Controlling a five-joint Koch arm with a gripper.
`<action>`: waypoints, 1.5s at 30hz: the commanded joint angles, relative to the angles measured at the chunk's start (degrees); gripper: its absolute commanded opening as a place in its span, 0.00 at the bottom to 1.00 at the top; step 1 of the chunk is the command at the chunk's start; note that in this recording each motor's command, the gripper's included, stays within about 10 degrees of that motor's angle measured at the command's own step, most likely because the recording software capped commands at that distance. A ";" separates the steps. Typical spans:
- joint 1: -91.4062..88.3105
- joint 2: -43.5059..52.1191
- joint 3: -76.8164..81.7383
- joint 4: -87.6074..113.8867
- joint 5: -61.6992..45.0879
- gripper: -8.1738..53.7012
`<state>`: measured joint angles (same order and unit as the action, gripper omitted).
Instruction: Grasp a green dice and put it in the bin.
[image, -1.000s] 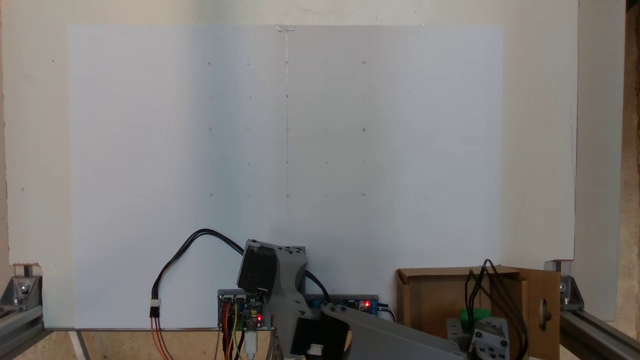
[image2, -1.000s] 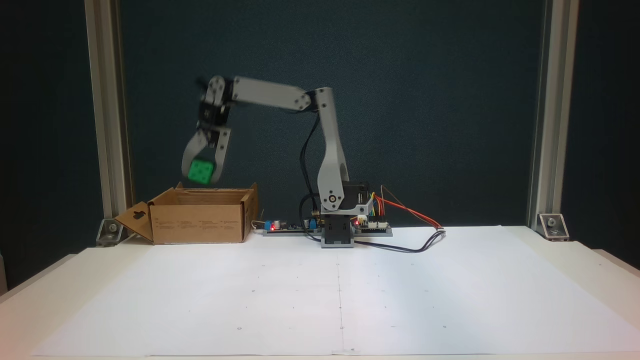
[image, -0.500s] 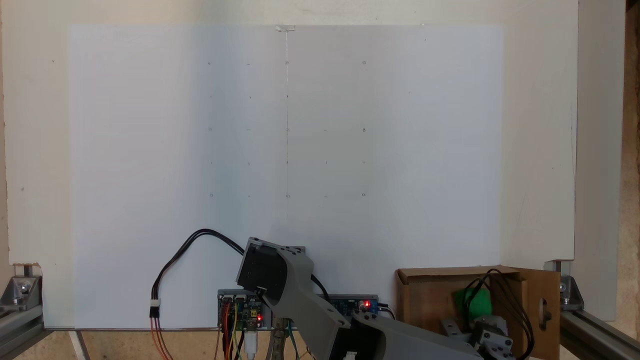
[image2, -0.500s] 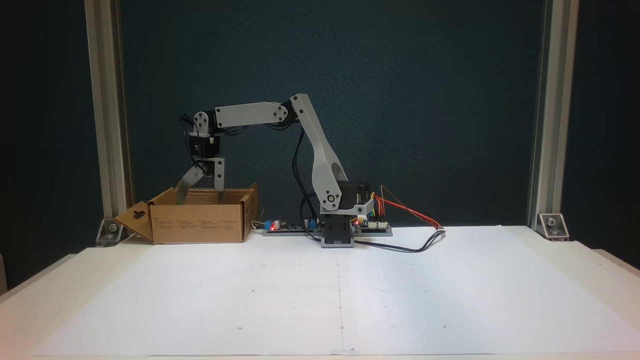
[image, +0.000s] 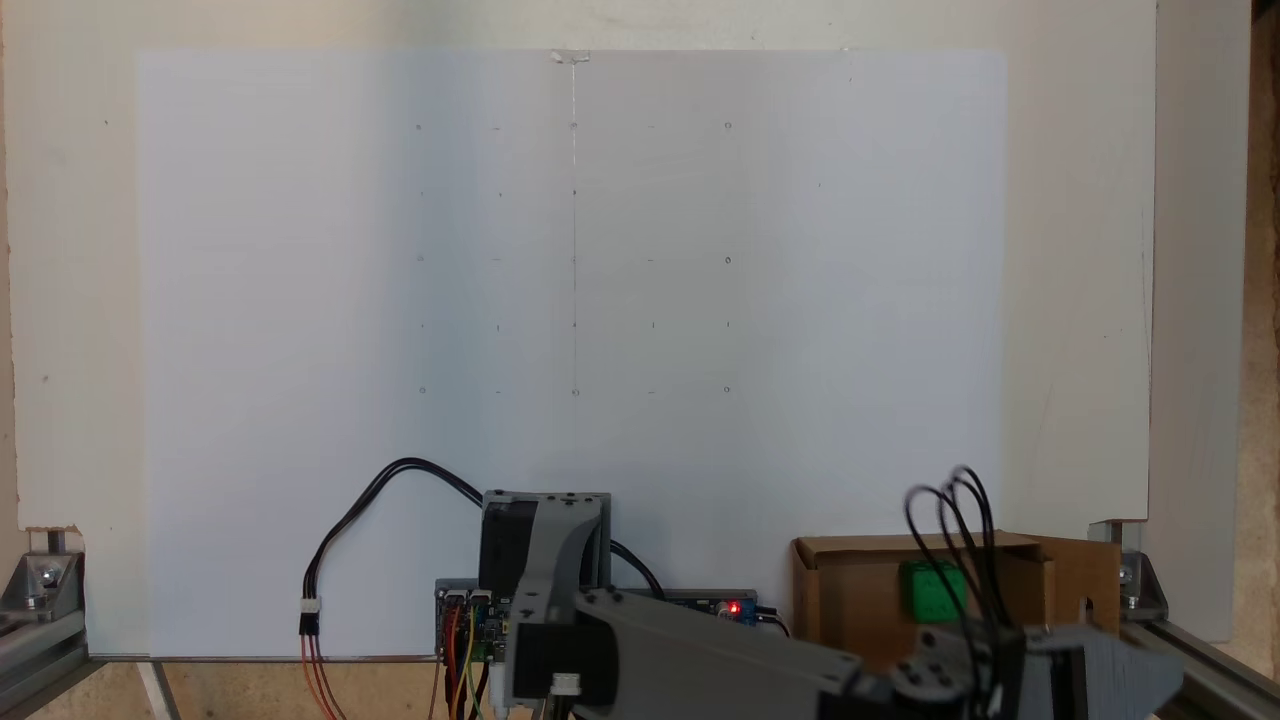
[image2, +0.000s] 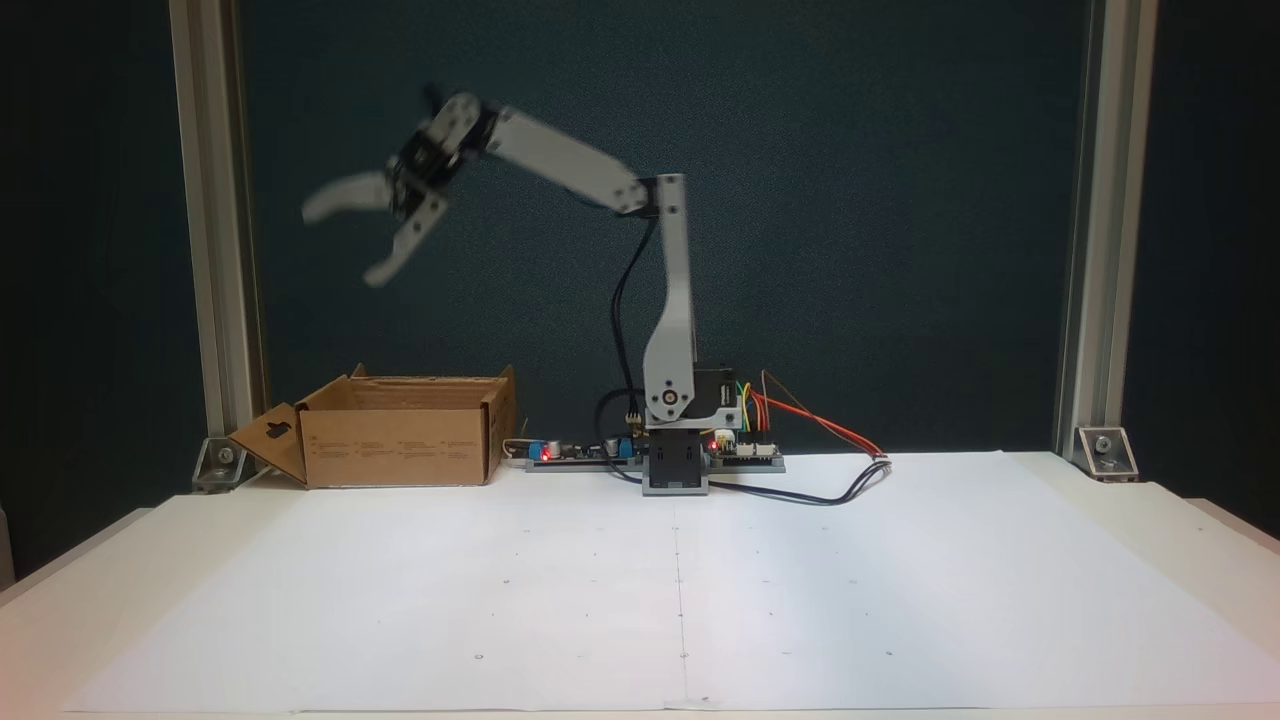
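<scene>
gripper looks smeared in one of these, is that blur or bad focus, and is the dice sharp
Motion blur: in a fixed view the open gripper and forearm are streaked while the box stays crisp. In a fixed view the green dice inside the box is slightly soft, its pips unreadable.

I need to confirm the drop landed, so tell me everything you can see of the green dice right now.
The green dice is a small, bright green cube with rounded corners, plastic-looking. In a fixed view it sits inside the bin, toward its far side, with black arm cables crossing in front of it. Its pips are too faint to read. Nothing grips it: the gripper is raised well above the bin, jaws spread and empty. Whether the dice rests flat on the floor cannot be told.
</scene>
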<state>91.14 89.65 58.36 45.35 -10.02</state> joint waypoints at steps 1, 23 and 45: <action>-9.12 3.43 -2.64 -0.09 6.86 0.81; -89.47 25.93 31.29 -8.17 13.54 0.85; -92.99 46.23 95.89 -66.60 13.27 0.85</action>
<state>-2.46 129.46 155.57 -14.15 1.23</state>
